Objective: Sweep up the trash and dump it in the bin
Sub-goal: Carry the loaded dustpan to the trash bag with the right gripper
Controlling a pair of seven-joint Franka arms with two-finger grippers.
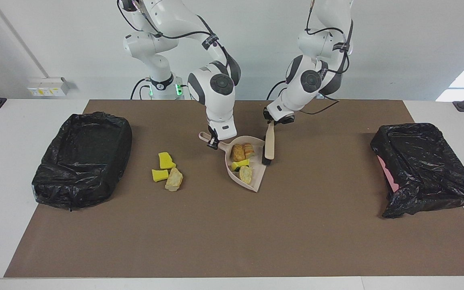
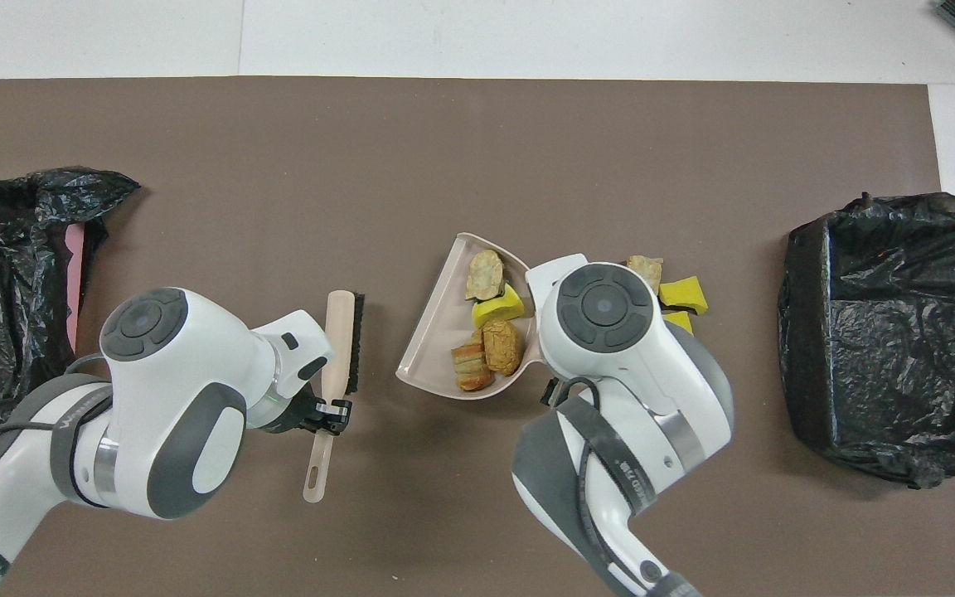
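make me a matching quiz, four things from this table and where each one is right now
Things:
1. brush
2. dustpan
3. yellow sponge pair with a tan lump
4. pink-sided bin

Places:
A. on the mat beside the other black-lined bin
B. held by the right claw
C. left arm's end of the table
D. held by the left claw

Pairs: 1-D, 2-B, 3-A, 4-C

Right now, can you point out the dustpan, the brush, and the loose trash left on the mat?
dustpan (image 1: 255, 183): facing view, bare lip by its open edge.
brush (image 2: 336, 332): overhead view, middle of its wooden back.
loose trash (image 1: 174, 179): facing view, the tan lump.
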